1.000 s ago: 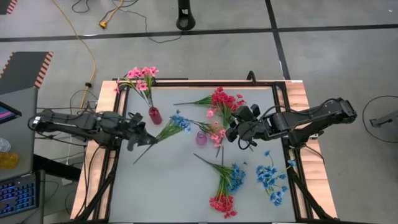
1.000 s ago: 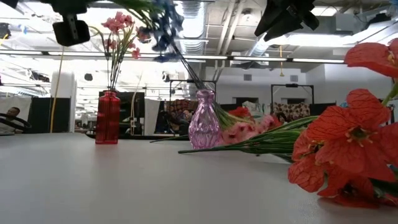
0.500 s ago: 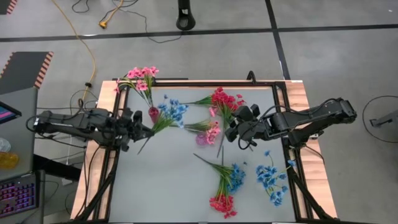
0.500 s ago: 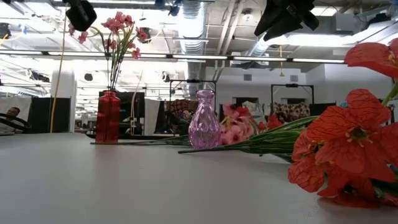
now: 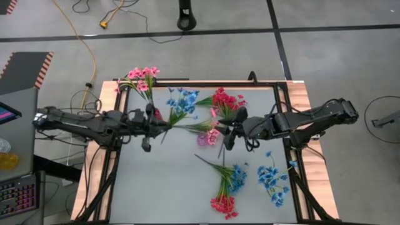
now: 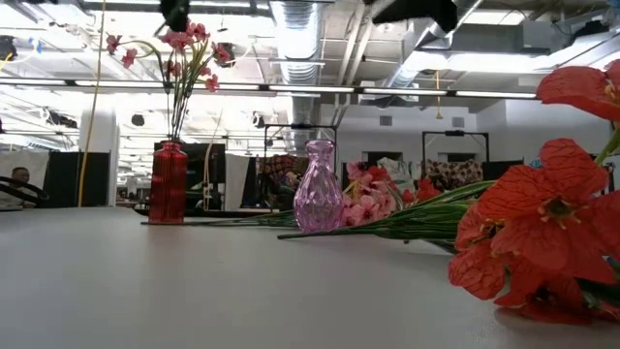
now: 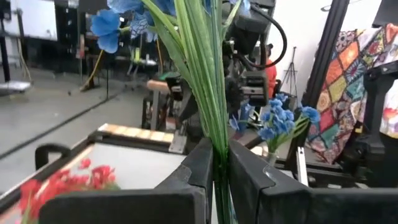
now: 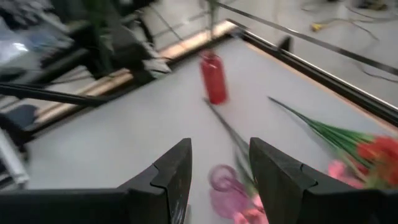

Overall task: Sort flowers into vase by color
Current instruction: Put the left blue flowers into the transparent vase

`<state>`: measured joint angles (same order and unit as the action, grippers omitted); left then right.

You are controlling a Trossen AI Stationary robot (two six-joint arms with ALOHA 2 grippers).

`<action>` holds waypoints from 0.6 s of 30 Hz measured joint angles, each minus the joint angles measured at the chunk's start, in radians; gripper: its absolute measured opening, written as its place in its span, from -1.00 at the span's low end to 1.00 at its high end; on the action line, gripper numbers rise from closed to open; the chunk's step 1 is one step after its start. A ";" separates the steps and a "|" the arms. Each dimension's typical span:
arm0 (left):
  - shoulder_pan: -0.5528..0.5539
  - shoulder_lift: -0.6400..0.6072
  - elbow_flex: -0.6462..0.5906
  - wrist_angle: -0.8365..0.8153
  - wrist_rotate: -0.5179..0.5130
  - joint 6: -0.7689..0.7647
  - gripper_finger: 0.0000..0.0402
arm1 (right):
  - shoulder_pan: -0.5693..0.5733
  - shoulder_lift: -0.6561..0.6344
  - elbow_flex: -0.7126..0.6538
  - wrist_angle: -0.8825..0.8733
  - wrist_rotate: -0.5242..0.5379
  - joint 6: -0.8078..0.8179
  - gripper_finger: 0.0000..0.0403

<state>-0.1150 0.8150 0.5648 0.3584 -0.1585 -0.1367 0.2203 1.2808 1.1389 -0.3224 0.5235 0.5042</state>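
Note:
My left gripper (image 5: pixel 156 127) is shut on a blue flower sprig (image 5: pixel 180 100) held in the air beside the red vase (image 5: pixel 155 114). That vase holds pink flowers (image 5: pixel 141 75). The purple vase (image 5: pixel 203 139) stands at mid-table with a pink sprig (image 5: pixel 216 133) lying against it. My right gripper (image 5: pixel 226 136) is open just right of the purple vase (image 8: pixel 224 181), which shows between its fingers in the right wrist view; it touches nothing. My left gripper pinches the blue sprig's bundle of green stems (image 7: pixel 216 144) between its two fingers, well below the blossoms (image 7: pixel 117 26). The fingers come about level from the table's left and lie across the stems. The sprig is lifted clear, blossoms toward the far right.
Red flowers (image 5: pixel 225 100) lie at the far middle. Blue sprigs (image 5: pixel 236 177) (image 5: pixel 274 178) and a red one (image 5: pixel 223 204) lie near the front right. A red blossom (image 6: pixel 542 225) fills the low view's right side. The table has a raised frame (image 5: pixel 284 94).
My left gripper has risen, moved toward the table's right and far side, and rolled. The blue sprig has swung with it, its blossoms going from pointing right to pointing toward the far edge beside the red vase. My right gripper has tipped up and shifted slightly left, still open.

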 joint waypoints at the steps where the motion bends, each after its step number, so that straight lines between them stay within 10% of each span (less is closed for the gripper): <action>1: 0.000 0.028 0.000 0.038 0.000 0.008 -0.89 | 0.000 0.000 0.000 0.019 -0.014 -0.012 -0.07; 18: -0.001 0.453 0.000 0.682 0.004 0.133 -0.89 | 0.003 0.000 0.000 0.155 -0.146 -0.099 -0.07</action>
<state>-0.1158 1.2681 0.5652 1.0405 -0.1543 -0.0033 0.2230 1.2808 1.1389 -0.1673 0.3777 0.4049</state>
